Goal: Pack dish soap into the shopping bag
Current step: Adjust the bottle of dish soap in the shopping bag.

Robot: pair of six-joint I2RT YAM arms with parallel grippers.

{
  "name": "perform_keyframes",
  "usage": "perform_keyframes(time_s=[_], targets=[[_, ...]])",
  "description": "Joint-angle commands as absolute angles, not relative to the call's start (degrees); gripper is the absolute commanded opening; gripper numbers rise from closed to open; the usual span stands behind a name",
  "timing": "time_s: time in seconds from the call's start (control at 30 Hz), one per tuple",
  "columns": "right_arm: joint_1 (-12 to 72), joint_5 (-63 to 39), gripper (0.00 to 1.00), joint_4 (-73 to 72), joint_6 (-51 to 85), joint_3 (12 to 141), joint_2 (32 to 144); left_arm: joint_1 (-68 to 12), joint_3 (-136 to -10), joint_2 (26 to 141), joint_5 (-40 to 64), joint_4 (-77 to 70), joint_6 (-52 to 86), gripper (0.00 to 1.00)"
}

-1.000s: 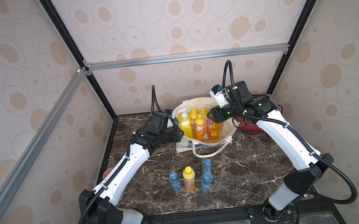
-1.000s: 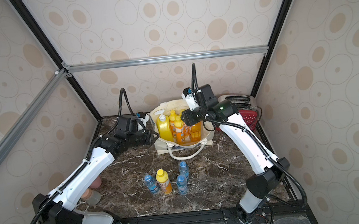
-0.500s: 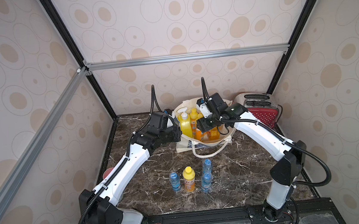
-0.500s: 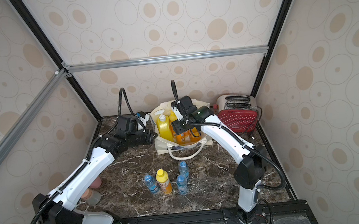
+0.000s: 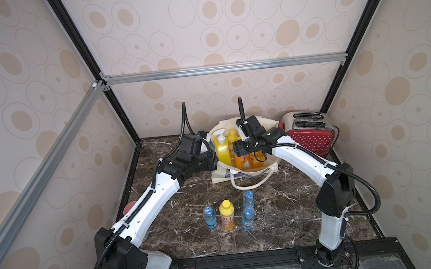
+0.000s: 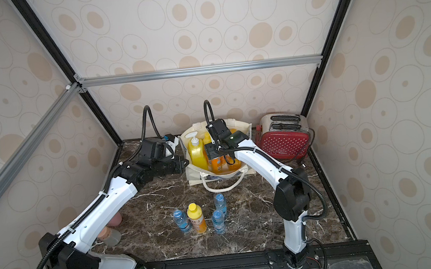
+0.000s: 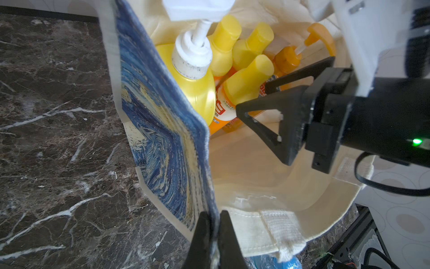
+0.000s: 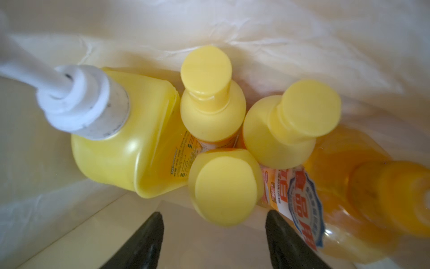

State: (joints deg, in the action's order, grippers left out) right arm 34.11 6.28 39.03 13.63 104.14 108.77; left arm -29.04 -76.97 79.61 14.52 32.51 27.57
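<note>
Soap bottle [image 5: 226, 215], the last one out, stands upright on the worktop [image 5: 284, 214], nearer than the bag [image 7: 162, 139]. Right tool [image 8: 214, 216], wide open inside the bag, is free; left tool [image 7: 214, 216] pinches the bag's rim.

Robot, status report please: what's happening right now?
Left gripper pinching shopping bag rim. Right gripper open inside, over packed bottles. One yellow-capped bottle on table, between water bottles.

glossy plastic bottles [image 8: 116, 151], seemingly canvas bag [image 7: 256, 167]

white pump [image 8: 69, 97] cropped in right wrist view, amber bottle [image 8: 372, 193] blurred, cup [image 6: 111, 227] half hidden behind left arm [image 6: 103, 208]
</note>
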Motion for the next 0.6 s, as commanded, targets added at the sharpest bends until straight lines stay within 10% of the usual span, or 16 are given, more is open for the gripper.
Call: perform_keyframes(time_s=[0.0,0.57], targets=[[33.7,7.3,0.72,37.0,15.7,103.4,110.8,-29.3,-78.4,78.4,15.7,35.1,26.4,0.04],[32.5,6.6,0.42,30.3,17.0,100.1,111.8,-29.3,-78.5,78.7,15.7,35.7,25.9,0.04]])
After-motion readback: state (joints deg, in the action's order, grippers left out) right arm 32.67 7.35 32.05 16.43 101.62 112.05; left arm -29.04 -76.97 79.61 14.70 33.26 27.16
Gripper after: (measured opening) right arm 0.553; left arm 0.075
